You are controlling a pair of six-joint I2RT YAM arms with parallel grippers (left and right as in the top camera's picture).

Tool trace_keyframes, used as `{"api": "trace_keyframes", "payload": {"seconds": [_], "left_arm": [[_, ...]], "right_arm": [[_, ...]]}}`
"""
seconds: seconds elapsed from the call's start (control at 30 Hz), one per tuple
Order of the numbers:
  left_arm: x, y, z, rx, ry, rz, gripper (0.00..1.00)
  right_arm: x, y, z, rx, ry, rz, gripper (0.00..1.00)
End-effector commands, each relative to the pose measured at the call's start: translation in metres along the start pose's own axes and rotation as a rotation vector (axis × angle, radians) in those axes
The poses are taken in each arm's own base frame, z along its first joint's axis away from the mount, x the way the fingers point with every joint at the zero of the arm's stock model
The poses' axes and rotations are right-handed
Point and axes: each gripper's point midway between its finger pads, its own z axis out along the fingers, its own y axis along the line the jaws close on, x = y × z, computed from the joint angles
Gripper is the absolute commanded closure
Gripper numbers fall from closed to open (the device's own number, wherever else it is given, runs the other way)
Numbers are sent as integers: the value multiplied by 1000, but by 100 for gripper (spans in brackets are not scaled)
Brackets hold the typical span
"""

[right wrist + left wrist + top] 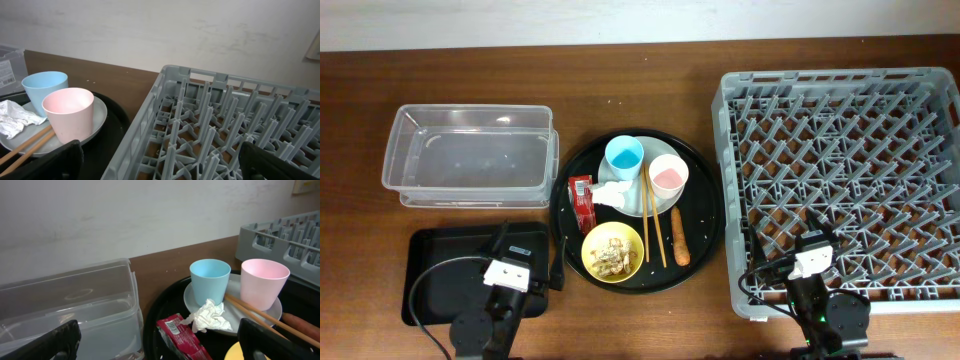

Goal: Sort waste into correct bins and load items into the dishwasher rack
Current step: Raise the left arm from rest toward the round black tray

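On the round black tray, a blue cup, a pink cup and a crumpled white tissue sit on a pale plate. Wooden chopsticks lie across the plate's edge. A red wrapper, a sausage stick and a yellow bowl holding food scraps lie nearby. My left gripper is open and empty over the flat black tray, facing the wrapper. My right gripper is open and empty over the grey rack's front left corner.
The clear tub stands at the back left, empty. The round black tray sits between the tub and the rack. The rack's wall rises close to the tray's right rim.
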Motion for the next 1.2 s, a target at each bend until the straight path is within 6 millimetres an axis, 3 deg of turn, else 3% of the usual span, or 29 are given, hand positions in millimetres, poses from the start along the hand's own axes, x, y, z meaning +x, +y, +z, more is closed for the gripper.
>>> {"api": "trace_keyframes", "payload": {"seconds": [0.0, 1.17], "left_arm": [[14, 49, -8, -293, 62, 13, 0], [14, 49, -8, -293, 62, 13, 0]], "right_arm": [[3, 2, 0, -7, 5, 12, 2], [2, 2, 0, -7, 4, 12, 2]]}}
